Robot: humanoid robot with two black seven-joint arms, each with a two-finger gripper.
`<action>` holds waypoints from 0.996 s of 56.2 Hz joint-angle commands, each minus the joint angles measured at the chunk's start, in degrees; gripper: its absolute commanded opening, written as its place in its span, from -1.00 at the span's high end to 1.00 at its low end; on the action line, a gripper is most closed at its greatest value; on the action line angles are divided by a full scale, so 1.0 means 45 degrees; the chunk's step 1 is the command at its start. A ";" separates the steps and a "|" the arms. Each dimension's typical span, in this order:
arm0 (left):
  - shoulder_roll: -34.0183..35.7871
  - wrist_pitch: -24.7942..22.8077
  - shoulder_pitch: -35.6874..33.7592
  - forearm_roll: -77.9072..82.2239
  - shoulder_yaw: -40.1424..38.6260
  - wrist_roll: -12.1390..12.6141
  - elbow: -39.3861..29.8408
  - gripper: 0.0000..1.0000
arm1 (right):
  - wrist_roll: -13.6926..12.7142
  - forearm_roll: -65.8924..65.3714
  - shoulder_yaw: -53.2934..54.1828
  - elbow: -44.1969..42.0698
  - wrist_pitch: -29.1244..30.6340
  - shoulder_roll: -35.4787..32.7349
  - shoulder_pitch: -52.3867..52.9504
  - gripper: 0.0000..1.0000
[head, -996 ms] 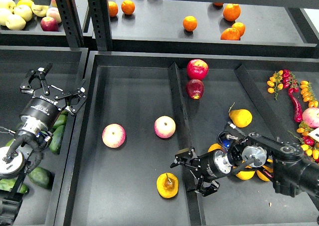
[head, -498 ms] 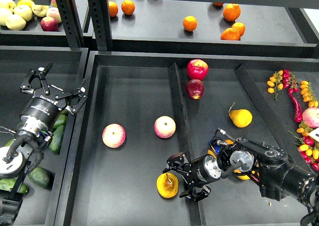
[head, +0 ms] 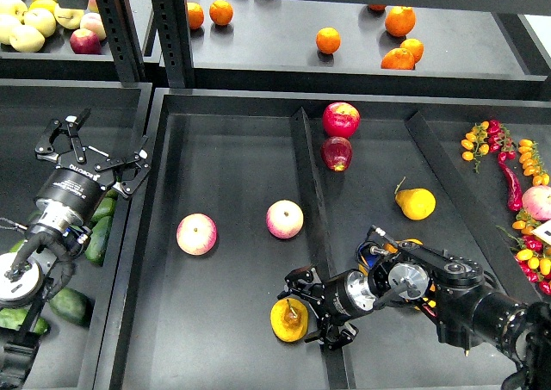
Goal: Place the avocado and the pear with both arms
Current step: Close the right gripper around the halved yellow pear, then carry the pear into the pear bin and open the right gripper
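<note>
Reaching: right gripper (head: 312, 308), low in the big middle bin (head: 224, 140), right up against the pear (head: 289, 319).
Right jaws: spread apart, one finger above the pear's right edge and one below it; whether the pads touch the skin I cannot tell.
Pear: sits on the bin floor near the front, just left of the long divider (head: 312, 201); squat and orange-yellow, its dark brown blotch and stem facing up toward the camera, so its long axis runs roughly vertical.
Left gripper (head: 96, 152): held up over the left-hand bin, well apart from the pear.
Left jaws: wide open, the two fingers splayed to either side with nothing between them.
Avocado: several dark green fruits (head: 101, 235) lie in the left bin beneath the left arm; partly hidden, so I cannot tell which one is the task's or which way it points.
Neighbours: two pink-yellow apples (head: 197, 234) lie on the bin floor behind the pear; a cleaner yellow pear (head: 416, 203) lies right of the divider.
</note>
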 commanded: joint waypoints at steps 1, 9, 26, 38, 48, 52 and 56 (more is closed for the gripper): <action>0.0000 0.0000 -0.0001 0.0000 -0.0001 0.0001 0.0000 -0.99 | 0.0000 0.0000 0.0000 0.0001 0.0001 0.0077 -0.0006 -0.96; 0.0000 0.0000 -0.0001 0.0000 -0.0001 0.0001 0.0000 -0.99 | 0.0000 -0.0039 -0.0039 -0.0096 0.0001 0.0214 -0.0006 -0.64; 0.0000 0.0000 -0.0001 0.0000 -0.0001 0.0001 -0.0019 -0.99 | 0.0000 -0.0058 -0.0176 -0.0566 0.0001 0.0351 -0.0084 0.45; 0.0000 0.0000 -0.0001 0.0000 -0.0001 0.0001 -0.0019 -0.99 | 0.0000 -0.0039 0.0000 -0.0780 0.0001 0.0351 -0.0377 0.87; 0.0000 0.0000 -0.0001 0.0000 -0.0001 0.0001 0.0000 -0.99 | 0.0000 -0.0019 0.0215 -0.0917 0.0001 0.0331 -0.0475 0.99; 0.0000 0.0000 -0.0001 0.0000 -0.0001 0.0001 -0.0019 -0.99 | 0.0000 0.0097 0.0449 -0.0878 0.0001 0.0273 -0.0377 0.99; 0.0000 0.0000 -0.0001 0.0000 -0.0001 0.0001 -0.0019 -0.99 | 0.0000 0.0273 0.0586 -0.0781 0.0001 0.0175 -0.0241 0.99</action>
